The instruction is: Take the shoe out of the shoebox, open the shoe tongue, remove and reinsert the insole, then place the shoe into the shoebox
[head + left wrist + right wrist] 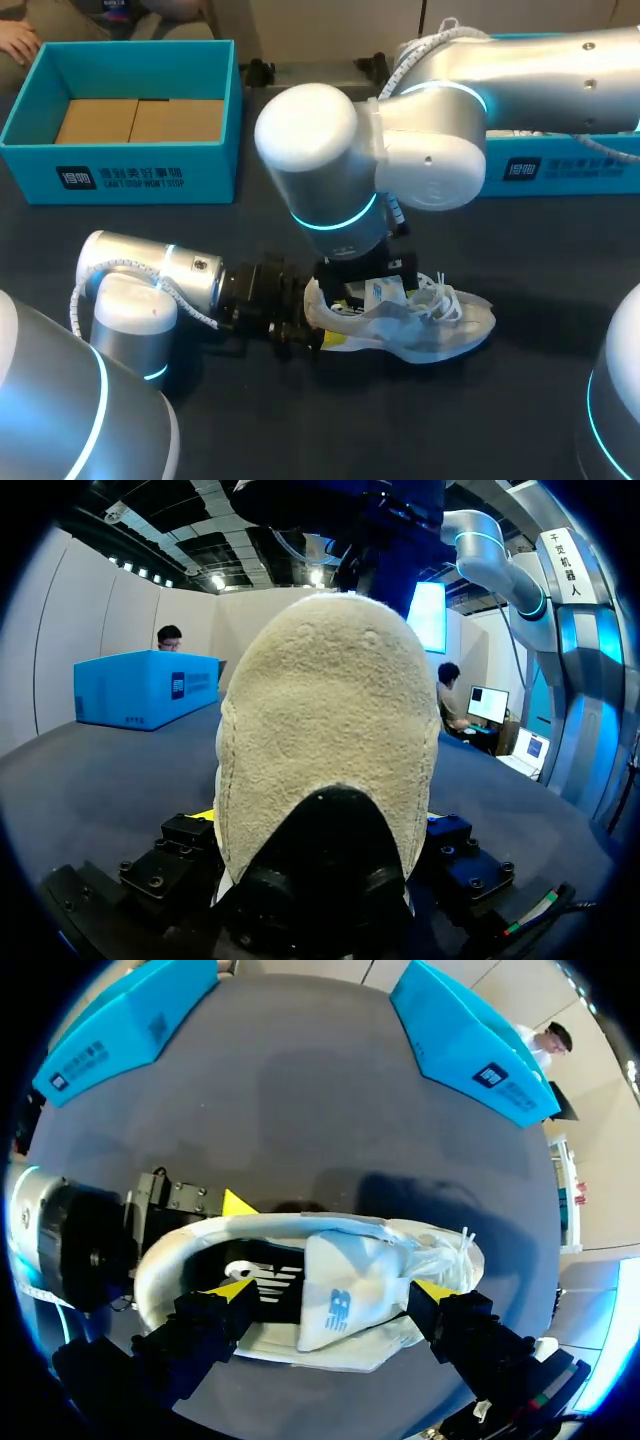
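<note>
One dark surface (545,245) is carrying everything. Two arms are reaching over it: the left arm (150,285) is coming in low, and the right arm (430,140) is pointing straight down. Two blue boxes are sitting at the far edge, well apart: an open one (130,175) and another (560,170) behind the right arm. One white shoe (440,330) is lying on the surface near the middle, outside both boxes. The left claw (310,335) is clamping its heel. The right claw (333,1290) is hanging over the shoe's opening, fingers wide apart.

White shoe (440,325), teal shoebox (30,172).
</note>
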Controlling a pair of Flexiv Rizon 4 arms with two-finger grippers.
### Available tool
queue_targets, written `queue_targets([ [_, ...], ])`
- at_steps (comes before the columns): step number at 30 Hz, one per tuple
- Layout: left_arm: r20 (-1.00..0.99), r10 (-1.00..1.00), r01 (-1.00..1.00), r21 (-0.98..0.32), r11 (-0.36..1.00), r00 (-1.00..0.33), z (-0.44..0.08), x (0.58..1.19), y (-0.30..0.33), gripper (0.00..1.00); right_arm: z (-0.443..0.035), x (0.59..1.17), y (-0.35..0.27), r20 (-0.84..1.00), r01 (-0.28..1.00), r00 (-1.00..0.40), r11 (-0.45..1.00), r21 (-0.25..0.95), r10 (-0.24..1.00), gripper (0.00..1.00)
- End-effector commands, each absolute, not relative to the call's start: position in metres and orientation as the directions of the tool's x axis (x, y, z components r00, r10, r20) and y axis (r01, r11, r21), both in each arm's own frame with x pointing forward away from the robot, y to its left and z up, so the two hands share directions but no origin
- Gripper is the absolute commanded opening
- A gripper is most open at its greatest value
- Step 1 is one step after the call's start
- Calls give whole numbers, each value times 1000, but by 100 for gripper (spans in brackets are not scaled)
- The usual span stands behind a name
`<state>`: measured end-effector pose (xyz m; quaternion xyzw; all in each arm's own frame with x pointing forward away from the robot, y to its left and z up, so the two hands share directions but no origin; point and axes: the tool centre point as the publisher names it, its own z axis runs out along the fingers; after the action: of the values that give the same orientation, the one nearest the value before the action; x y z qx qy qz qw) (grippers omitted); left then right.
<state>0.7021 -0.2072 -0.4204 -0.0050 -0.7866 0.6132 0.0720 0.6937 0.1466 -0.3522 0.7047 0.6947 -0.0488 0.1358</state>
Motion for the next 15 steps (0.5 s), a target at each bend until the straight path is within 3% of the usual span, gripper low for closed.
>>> queue_targets([
  [1,107,95,-80,-966,247,-990,-420,702,-207,0,-356,688,147,-303,954,277,-222,204,912,100],
  [15,107,95,-80,-966,247,-990,-420,702,-207,0,-357,690,114,-229,930,342,-293,223,911,100],
])
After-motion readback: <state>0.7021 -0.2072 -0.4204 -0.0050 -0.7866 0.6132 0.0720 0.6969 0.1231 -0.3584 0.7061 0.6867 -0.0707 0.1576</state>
